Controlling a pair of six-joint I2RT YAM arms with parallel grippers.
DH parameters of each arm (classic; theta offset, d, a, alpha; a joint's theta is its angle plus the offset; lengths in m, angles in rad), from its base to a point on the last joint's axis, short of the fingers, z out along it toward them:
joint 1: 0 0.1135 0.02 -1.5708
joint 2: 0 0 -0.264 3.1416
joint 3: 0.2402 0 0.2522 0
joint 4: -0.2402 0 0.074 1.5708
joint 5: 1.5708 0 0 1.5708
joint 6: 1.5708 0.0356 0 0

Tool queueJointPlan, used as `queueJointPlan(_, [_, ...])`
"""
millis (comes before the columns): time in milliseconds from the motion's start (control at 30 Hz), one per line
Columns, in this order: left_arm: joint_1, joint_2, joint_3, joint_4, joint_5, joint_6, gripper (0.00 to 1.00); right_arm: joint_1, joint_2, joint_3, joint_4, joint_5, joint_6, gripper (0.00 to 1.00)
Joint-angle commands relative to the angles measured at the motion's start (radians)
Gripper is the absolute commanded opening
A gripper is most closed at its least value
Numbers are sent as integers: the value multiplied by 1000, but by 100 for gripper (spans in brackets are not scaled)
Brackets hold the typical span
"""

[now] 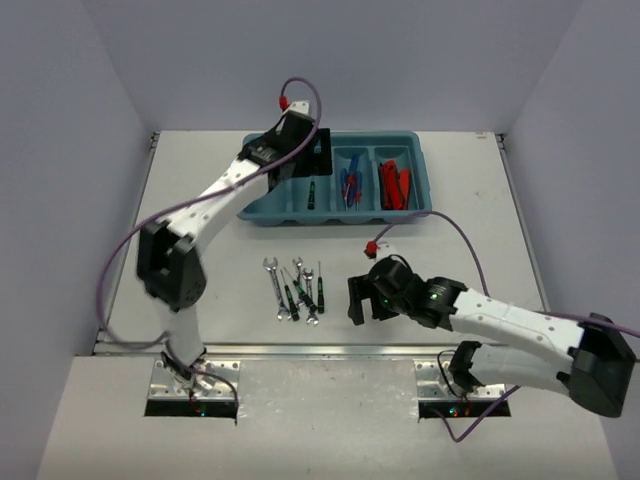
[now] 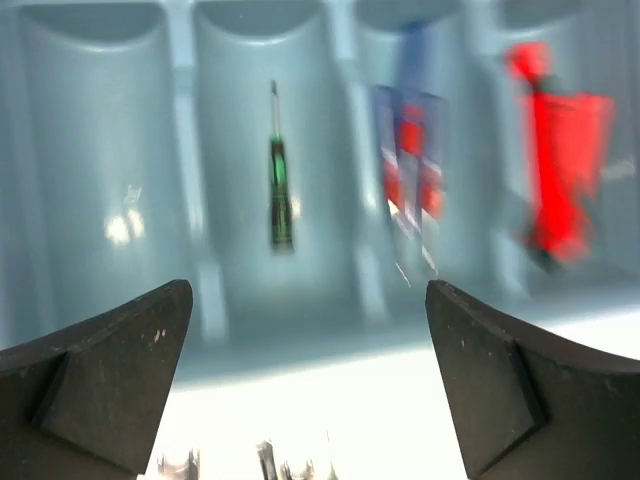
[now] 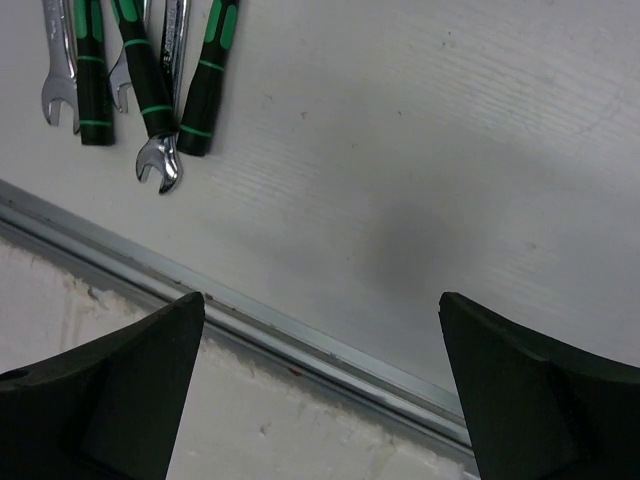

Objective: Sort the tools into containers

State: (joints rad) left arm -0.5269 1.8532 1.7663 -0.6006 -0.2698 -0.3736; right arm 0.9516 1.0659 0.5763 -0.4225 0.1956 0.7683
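The right claw (image 1: 358,298) hung spread wide and empty just right of the pile of wrenches and green drivers (image 1: 295,290); I think it should pinch one tool at the pile's edge, across its handle, without bumping the rest. Farther back, the left claw (image 1: 318,155) was spread wide, holding nothing, above the teal tray (image 1: 340,214). There a green driver (image 2: 280,195) lay in the second slot from the left, maybe blue screwdrivers (image 2: 410,165), blurry, in the third, and red knives (image 2: 560,160) in the fourth.
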Motion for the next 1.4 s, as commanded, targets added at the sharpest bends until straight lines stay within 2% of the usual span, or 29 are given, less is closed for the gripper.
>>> queueJointPlan(0, [-147, -533, -377, 158, -94, -84, 100, 6, 214, 162, 140, 27, 75, 99])
queueJointPlan(67, [-150, -676, -585, 155, -110, -106, 100, 7, 353, 233, 132, 59, 96, 96])
queueJointPlan(133, [-150, -874, -715, 114, -138, -119, 100, 7, 456, 338, 101, 96, 109, 92])
queueJointPlan(233, [-150, -1055, -840, 34, -167, -126, 100, 10, 567, 417, 81, 117, 131, 77])
queueJointPlan(367, [-150, -1237, -885, -93, -195, -96, 100, 13, 675, 483, 103, 91, 140, 59])
queueJointPlan(533, [-150, -1383, -939, -40, -185, -92, 100, 15, 795, 589, 15, 137, 153, 50])
queueJointPlan(733, [-150, -1414, -951, -35, -167, -95, 100, 15, 820, 579, -11, 178, 173, 42])
queueJointPlan(900, [-151, -1417, -953, -33, -158, -94, 100, 13, 830, 557, -19, 185, 175, 28])
queueJointPlan(1033, [-151, -1420, -956, -29, -151, -93, 100, 6, 838, 531, -30, 190, 178, 22])
queueJointPlan(1100, [-150, -1416, -956, -28, -148, -91, 100, -6, 832, 507, -28, 181, 178, 15])
queueJointPlan(1333, [-151, -1396, -959, -21, -130, -88, 100, -34, 743, 424, -15, 160, 162, 13])
queueJointPlan(1367, [-151, -1394, -958, -21, -127, -87, 100, -41, 735, 421, -15, 157, 148, 8])
